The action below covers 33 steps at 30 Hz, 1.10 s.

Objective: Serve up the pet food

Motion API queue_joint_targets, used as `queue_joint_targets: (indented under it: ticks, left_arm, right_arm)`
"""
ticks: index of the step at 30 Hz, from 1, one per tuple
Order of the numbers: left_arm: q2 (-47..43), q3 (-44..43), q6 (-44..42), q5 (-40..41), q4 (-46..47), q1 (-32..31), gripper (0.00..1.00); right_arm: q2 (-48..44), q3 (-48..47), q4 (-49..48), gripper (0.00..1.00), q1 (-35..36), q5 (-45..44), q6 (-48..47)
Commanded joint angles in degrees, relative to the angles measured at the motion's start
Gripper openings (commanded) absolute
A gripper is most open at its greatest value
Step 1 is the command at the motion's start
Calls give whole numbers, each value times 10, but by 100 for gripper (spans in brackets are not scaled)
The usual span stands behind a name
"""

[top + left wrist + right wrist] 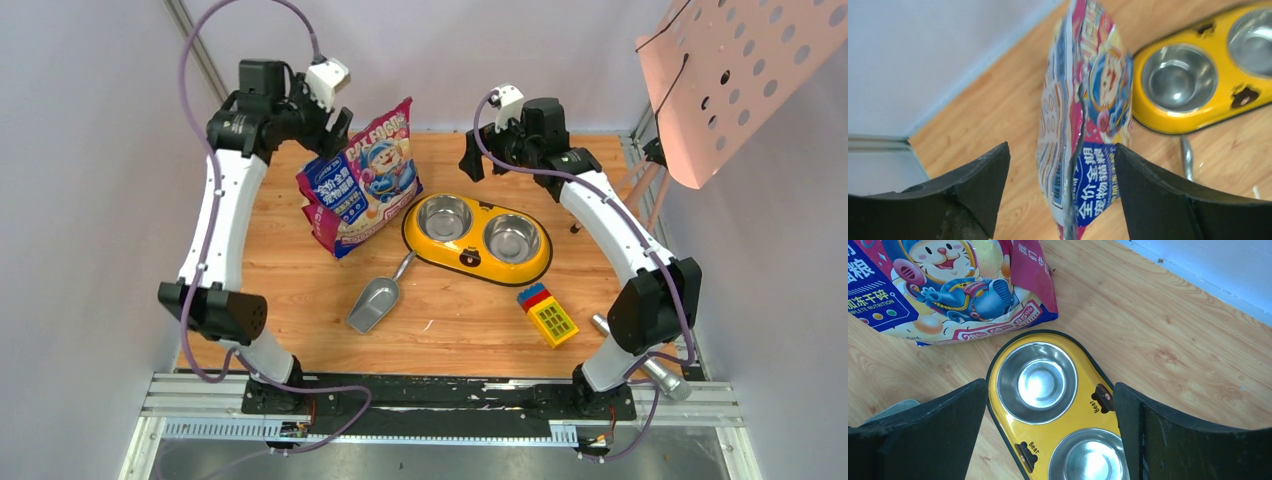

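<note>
Pet food: no kibble visible; presumably in the cat food bag (362,180), upright just beside the yellow double-bowl feeder (470,262).
Left pincer (1062,147): spread wide astride the bag's top edge, clamping nothing; apparently just let go of it.
Right pincer (1049,384): spread wide, empty, above the feeder.

light: bright, even | shadows: soft | glare: steel bowls (1037,382) | focus: sharp except left wrist view

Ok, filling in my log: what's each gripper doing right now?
Left gripper: open, jaws either side of the cat food bag top edge.
Right gripper: open, empty, above the yellow feeder.
</note>
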<state>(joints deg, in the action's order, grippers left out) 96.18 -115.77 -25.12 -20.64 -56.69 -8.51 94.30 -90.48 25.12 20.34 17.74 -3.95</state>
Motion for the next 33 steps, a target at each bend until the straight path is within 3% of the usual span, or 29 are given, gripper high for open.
queue_joint_targets:
  ticks: [1,4,7,10,16,22,26,30,33]
  left_arm:
    - [-97,-1,85,-58,121,-9,87]
    - [-138,37,36,-71,124,-87,91]
    - [-135,87,-37,-86,37,-167,88]
    - [-127,159,-99,-95,5,-189,82]
    - [-93,317,-212,-70,56,-193,73]
    - [-42,393,-170,-115,173,-196,80]
    - [21,389,-114,-121,195,-200,82]
    - [101,370,-45,-35,207,-217,82]
    - [127,368,-34,9,208,-228,76]
  right_arm:
    - [-2,-21,5,98,0,9,12]
    - [-4,-18,5,98,-1,-1,19]
    - [-9,-18,4,99,-14,-22,51]
    - [-18,-21,0,100,-47,-32,109]
    - [-32,-14,-8,99,-102,-24,144]
    - [-56,20,-22,99,-105,-31,139]
    - [-72,38,-24,99,-105,-36,131]
    - [-81,45,-24,99,-106,-43,119]
    - [-82,43,-25,99,-105,-46,112]
